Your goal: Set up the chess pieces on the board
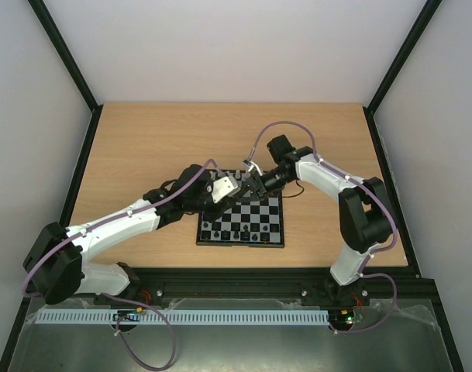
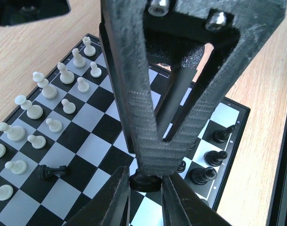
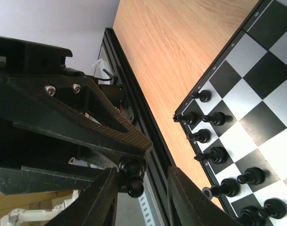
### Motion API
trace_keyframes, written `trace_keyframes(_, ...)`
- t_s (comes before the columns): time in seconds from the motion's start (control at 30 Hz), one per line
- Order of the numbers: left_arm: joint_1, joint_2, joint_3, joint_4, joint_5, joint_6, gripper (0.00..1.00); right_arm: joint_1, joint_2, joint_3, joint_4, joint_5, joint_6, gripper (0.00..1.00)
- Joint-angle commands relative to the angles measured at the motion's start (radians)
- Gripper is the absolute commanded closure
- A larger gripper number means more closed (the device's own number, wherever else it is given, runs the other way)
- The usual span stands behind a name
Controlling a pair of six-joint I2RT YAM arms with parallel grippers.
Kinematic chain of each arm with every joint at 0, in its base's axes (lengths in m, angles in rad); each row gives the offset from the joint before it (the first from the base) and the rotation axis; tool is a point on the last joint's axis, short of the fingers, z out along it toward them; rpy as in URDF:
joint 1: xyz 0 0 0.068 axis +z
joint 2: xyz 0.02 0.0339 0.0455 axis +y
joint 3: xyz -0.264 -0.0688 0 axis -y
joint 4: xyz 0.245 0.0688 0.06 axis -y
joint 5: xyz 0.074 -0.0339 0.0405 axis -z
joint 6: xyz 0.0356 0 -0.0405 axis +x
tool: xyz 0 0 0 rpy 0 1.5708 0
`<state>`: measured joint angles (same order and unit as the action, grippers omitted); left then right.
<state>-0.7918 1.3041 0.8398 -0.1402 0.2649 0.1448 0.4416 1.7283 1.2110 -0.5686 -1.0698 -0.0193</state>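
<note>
Left wrist view: left pincer (image 2: 152, 160) pinches small black chess piece (image 2: 144, 181) over black-and-grey checkered board (image 2: 105, 127);
Right pincer (image 3: 143, 172): spread either side of that piece; probably a handover, to re-grip it upright

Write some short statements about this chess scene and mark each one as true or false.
1. The tiny white chess pieces stand in two rows on the black-and-grey checkered board. True.
2. The left fingers grip a white piece. False: they grip a small black chess piece, held above the board.
3. One black piece lying on its side is on the board, near the white rows. True.
4. The board rests on a green cloth. False: it rests on a light wooden table.
</note>
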Motion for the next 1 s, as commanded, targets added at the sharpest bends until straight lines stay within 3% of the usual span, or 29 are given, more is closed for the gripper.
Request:
trace_keyframes(0.0,-0.003,-0.023,-0.011,0.025,0.026,-0.007,0.79,0.015,0.033,0.04,-0.061,-0.07,-0.007,0.72)
trace_keyframes(0.27,-0.002,-0.02,-0.01,0.026,0.023,-0.008,0.77,0.02,0.052,0.042,-0.068,-0.11,-0.021,0.91)
trace_keyframes(0.4,-0.003,-0.018,-0.003,0.016,-0.011,-0.02,0.63,0.02,0.035,0.042,-0.059,-0.048,-0.028,0.97)
trace_keyframes(0.57,0.016,-0.095,0.018,-0.018,-0.137,-0.066,0.35,0.021,-0.03,0.041,-0.021,0.207,-0.04,0.99)
trace_keyframes(0.7,0.053,-0.209,0.001,-0.012,-0.309,-0.138,0.03,0.055,-0.09,0.037,-0.011,0.422,-0.102,0.99)
trace_keyframes(0.97,0.27,-0.364,-0.128,0.031,-0.565,-0.323,0.01,0.255,-0.141,0.012,0.0,0.822,-0.239,0.99)
